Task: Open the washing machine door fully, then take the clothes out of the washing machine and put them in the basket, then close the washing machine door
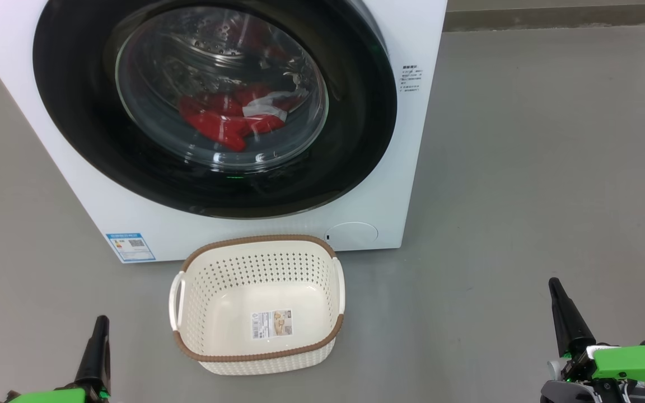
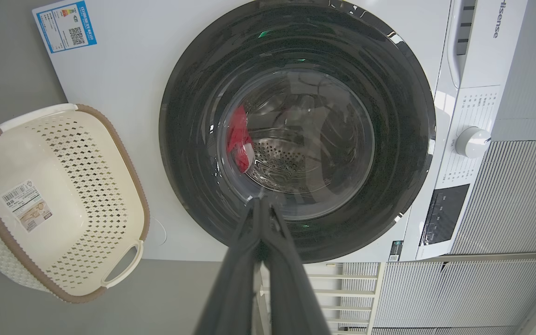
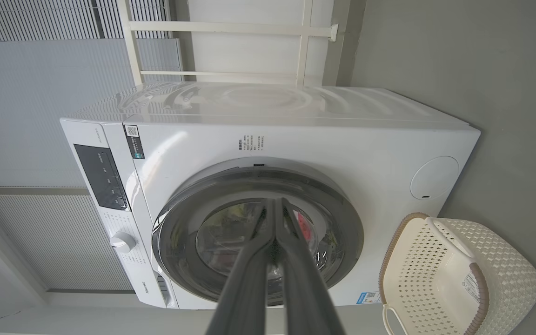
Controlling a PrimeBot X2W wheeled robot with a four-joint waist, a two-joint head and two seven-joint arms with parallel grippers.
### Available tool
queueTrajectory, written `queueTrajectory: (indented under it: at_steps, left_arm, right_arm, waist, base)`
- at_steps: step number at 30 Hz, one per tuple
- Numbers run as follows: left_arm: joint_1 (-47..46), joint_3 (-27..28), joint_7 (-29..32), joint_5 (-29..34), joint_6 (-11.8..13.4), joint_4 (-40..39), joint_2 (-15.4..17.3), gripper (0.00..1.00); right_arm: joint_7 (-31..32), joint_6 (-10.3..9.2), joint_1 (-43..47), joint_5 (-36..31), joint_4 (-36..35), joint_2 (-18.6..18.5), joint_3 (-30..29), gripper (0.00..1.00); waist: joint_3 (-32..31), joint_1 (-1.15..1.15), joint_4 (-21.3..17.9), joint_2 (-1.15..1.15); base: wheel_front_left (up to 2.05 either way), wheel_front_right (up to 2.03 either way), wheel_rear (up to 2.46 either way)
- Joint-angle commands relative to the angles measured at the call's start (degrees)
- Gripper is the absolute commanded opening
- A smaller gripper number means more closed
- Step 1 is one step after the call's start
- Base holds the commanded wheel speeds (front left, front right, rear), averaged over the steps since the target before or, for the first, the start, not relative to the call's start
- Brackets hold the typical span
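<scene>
The white washing machine (image 1: pixel 31 112) stands ahead with its round black door (image 1: pixel 76 134) slightly ajar. Through the glass window I see the red and white clothes (image 1: pixel 227 120) lying in the steel drum. The cream basket (image 1: pixel 258 347) with its brown rim sits on the floor just in front of the machine, and nothing lies in it. My left gripper (image 1: pixel 101 320) is at the lower left and my right gripper (image 1: pixel 553 281) at the lower right, both shut and holding nothing, well short of the machine. In the wrist views the door (image 2: pixel 193 139) (image 3: pixel 342 232) and basket (image 2: pixel 123 153) (image 3: pixel 505 270) show too.
Grey floor (image 1: pixel 552 168) stretches to the right of the machine and around the basket. A blue label (image 1: pixel 130 247) and a round white cap (image 1: pixel 351 233) sit low on the machine's front. The control panel (image 2: pixel 445 211) with its dial (image 2: pixel 472 141) lies above the door.
</scene>
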Motion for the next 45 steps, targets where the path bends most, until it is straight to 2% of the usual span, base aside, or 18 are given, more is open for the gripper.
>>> queueTrajectory:
  at_steps: [1,17,18,24,28,33,45]
  left_arm:
    - [-2.2,1.8,0.1,0.0,-0.7,-1.1,0.9,0.00]
    - [-2.2,1.8,0.1,0.0,-0.7,-1.1,0.9,0.00]
    - [0.0,0.0,0.0,0.0,0.0,0.0,0.0,1.00]
    - [1.3,-0.4,-0.4,0.0,0.0,1.8,-0.8,1.00]
    - [1.1,-0.5,-1.1,-0.1,0.0,1.4,-0.7,1.00]
    - [1.1,-0.7,-2.0,-0.4,0.0,0.7,-0.7,1.00]
    - [0.6,-1.6,-4.0,1.2,-0.1,-1.0,-0.3,1.00]
  right_arm:
    - [0.4,0.09,-0.6,0.3,-1.7,-0.2,1.3,0.00]
    - [0.4,0.09,-0.6,0.3,-1.7,-0.2,1.3,0.00]
    - [0.0,0.00,0.0,0.0,0.0,0.0,0.0,1.00]
    - [-0.3,0.00,0.7,0.0,2.2,0.4,0.3,1.00]
    - [-1.0,0.00,0.3,-0.1,2.1,0.4,0.8,1.00]
    - [-1.8,0.01,0.0,0.0,1.6,0.3,1.5,1.00]
    - [-3.6,0.02,-0.9,-1.3,-0.8,-0.3,3.8,1.00]
  waist:
    - [0.0,0.00,0.0,0.00]
    - [0.0,0.00,0.0,0.00]
    - [0.0,0.00,0.0,0.00]
    - [0.1,0.01,0.0,0.00]
    - [-0.1,0.13,0.0,0.00]
    - [0.0,0.01,0.0,0.00]
    - [0.2,0.00,0.1,0.00]
  base:
    - [0.00,0.00,0.00]
    - [0.00,0.00,0.00]
    - [0.00,0.00,0.00]
    - [0.00,0.00,0.00]
    - [0.00,0.00,0.00]
    - [0.00,0.00,0.00]
    - [0.00,0.00,0.00]
